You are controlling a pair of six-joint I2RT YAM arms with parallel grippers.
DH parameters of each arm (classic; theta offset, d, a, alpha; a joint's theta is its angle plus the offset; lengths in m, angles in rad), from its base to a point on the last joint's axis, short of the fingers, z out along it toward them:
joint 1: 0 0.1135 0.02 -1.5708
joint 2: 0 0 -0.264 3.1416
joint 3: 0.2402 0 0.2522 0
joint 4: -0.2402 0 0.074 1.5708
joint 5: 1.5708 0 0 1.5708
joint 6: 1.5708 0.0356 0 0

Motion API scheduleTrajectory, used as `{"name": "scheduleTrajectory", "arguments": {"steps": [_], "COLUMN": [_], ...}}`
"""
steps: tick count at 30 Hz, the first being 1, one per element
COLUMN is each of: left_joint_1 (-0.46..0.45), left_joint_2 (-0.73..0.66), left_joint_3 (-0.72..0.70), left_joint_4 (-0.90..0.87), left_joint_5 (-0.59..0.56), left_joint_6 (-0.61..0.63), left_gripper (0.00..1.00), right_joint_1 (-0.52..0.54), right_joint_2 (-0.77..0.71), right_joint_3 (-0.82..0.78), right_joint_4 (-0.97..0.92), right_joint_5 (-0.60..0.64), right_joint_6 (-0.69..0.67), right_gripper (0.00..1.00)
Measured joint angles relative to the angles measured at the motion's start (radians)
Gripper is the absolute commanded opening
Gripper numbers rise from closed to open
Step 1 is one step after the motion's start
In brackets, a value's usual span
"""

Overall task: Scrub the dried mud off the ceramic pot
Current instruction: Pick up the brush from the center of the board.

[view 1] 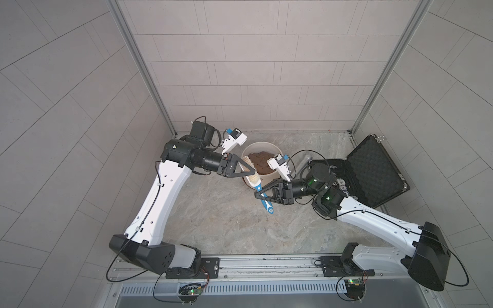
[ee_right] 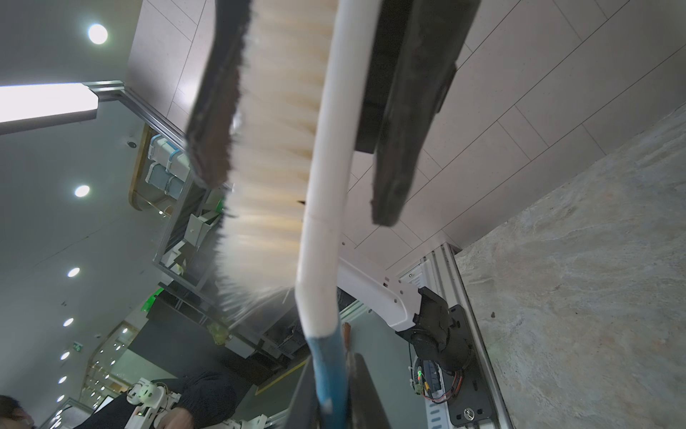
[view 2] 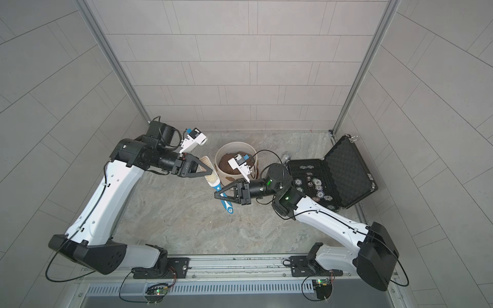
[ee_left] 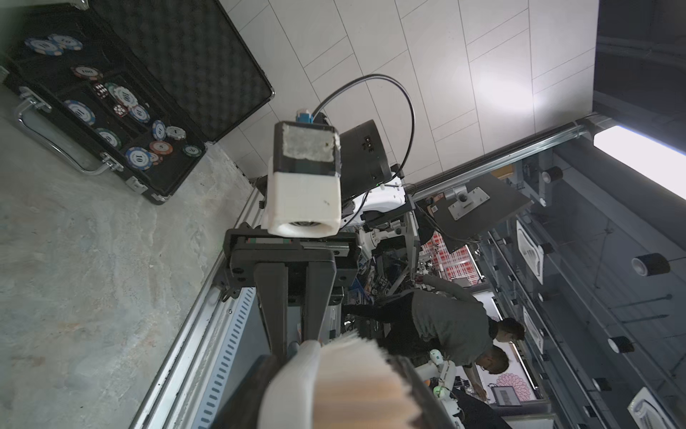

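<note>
Nearest the bases, over the marbled table (view 1: 226, 218): right gripper (view 2: 217, 194) pinched tight on the blue handle of the brush (view 1: 252, 180). Just beyond, left gripper (view 1: 250, 170) spread around the white brush head, 1 finger against the bristle tips and the other off the back (gap plain in the right wrist view). Behind the brush, ceramic pot (view 1: 262, 146) upright at the table's far middle, brown soil mound (view 1: 260, 160) inside. Farther right, open black case (view 1: 373, 165) holding poker chips (view 2: 317, 182) — grey metal cylinder (view 1: 304, 161) between pot and case.
</note>
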Motion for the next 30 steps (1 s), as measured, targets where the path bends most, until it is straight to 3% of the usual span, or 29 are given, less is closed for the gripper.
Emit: {"name": "scheduleTrajectory", "arguments": {"steps": [2, 8, 15, 22, 30], "left_joint_1": [0.008, 0.080, 0.119, 0.120, 0.119], "left_joint_2": [0.000, -0.003, -0.003, 0.000, 0.013], "left_joint_3": [0.000, 0.001, -0.032, -0.063, -0.085], "left_joint_4": [0.002, 0.071, 0.151, 0.195, 0.211], "left_joint_5": [-0.009, -0.147, -0.337, -0.378, -0.470], "left_joint_6": [-0.001, -0.105, -0.262, -0.385, -0.423], "left_gripper": [1.00, 1.00, 1.00, 1.00, 0.95], "right_joint_1": [0.000, 0.002, 0.085, 0.220, 0.244], "right_joint_2": [-0.006, -0.065, 0.016, 0.249, 0.301], "right_joint_3": [0.006, 0.114, 0.338, 0.499, 0.558], "right_joint_4": [-0.048, -0.453, -0.900, -1.052, -1.067], "right_joint_5": [0.005, 0.158, 0.592, 0.956, 1.097], "right_joint_6": [-0.038, -0.303, -0.554, -0.603, -0.602], "right_gripper": [0.00, 0.00, 0.00, 0.00, 0.00]}}
